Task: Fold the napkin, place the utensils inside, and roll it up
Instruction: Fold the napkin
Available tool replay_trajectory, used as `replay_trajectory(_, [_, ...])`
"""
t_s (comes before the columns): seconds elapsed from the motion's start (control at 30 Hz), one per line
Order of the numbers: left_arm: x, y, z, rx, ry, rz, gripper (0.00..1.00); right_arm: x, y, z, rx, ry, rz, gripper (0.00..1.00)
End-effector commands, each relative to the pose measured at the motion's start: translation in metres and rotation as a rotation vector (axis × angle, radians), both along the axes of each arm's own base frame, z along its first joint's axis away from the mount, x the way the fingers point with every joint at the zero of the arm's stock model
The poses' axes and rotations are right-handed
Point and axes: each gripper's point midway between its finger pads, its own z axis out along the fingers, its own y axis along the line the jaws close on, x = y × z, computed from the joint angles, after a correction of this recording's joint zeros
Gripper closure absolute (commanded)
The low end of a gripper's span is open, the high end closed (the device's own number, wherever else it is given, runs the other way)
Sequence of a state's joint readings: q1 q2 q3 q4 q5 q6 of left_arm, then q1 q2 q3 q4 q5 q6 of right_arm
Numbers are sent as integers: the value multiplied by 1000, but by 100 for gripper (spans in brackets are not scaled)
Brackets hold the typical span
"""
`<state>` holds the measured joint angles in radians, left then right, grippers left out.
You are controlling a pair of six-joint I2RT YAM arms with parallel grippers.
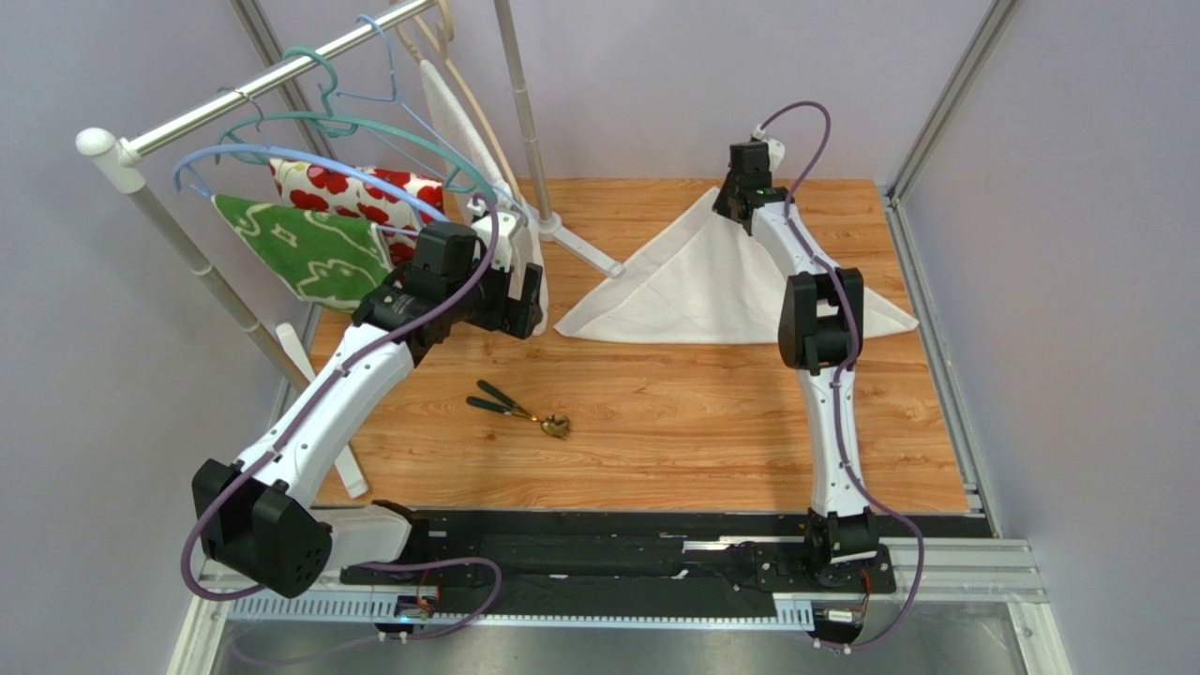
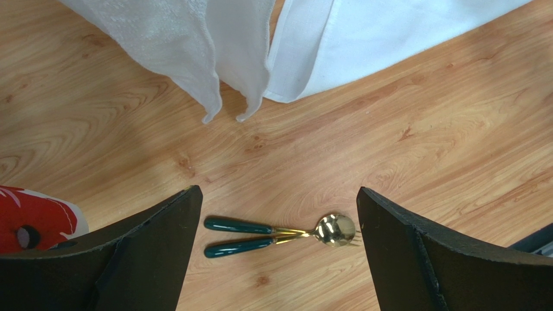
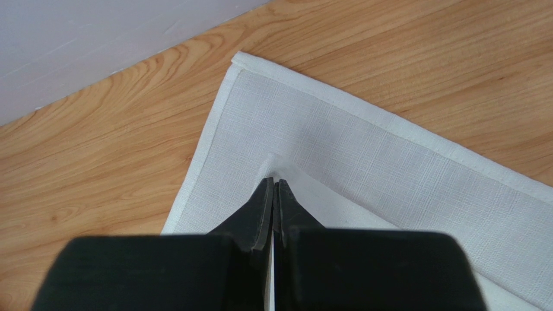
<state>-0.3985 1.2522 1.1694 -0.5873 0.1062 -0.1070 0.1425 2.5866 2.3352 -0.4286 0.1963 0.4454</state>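
The off-white napkin (image 1: 690, 288) lies folded into a triangle at the back of the wooden table, its long edge toward me. My right gripper (image 1: 742, 183) is at the triangle's far tip. In the right wrist view that gripper (image 3: 274, 183) is shut, with the top layer of the napkin (image 3: 402, 168) pulled up into a ridge at its tips. Two utensils (image 1: 519, 409) with dark green handles and gold heads lie crossed on the bare wood left of centre. My left gripper (image 1: 521, 298) hangs open well above the table, and the utensils (image 2: 279, 233) show far below between its fingers (image 2: 156, 240).
A clothes rack (image 1: 254, 87) stands at the back left with several hangers. It carries a green cloth (image 1: 317, 253), a red-flowered cloth (image 1: 345, 190) and a textured white cloth (image 2: 169, 39), right beside my left gripper. The rack's foot (image 1: 580, 249) reaches toward the napkin's left corner.
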Motion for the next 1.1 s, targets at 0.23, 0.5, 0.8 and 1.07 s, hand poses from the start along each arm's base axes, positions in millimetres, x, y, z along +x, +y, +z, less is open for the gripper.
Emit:
replay_trajectory(0.23, [0, -5, 7, -32, -10, -18, 2, -27, 8, -22, 47, 82, 78, 96])
replay_trajectory(0.5, [-4, -5, 17, -54, -39, -21, 2, -45, 22, 25, 42, 5, 182, 38])
replay_trajectory(0.8, [-9, -9, 25, -88, -56, -39, 2, -106, 20, 52, -27, 93, 206, 37])
replay_trajectory(1.07, [-14, -13, 32, -118, -66, -58, 2, -170, 18, -7, -129, 347, 195, 35])
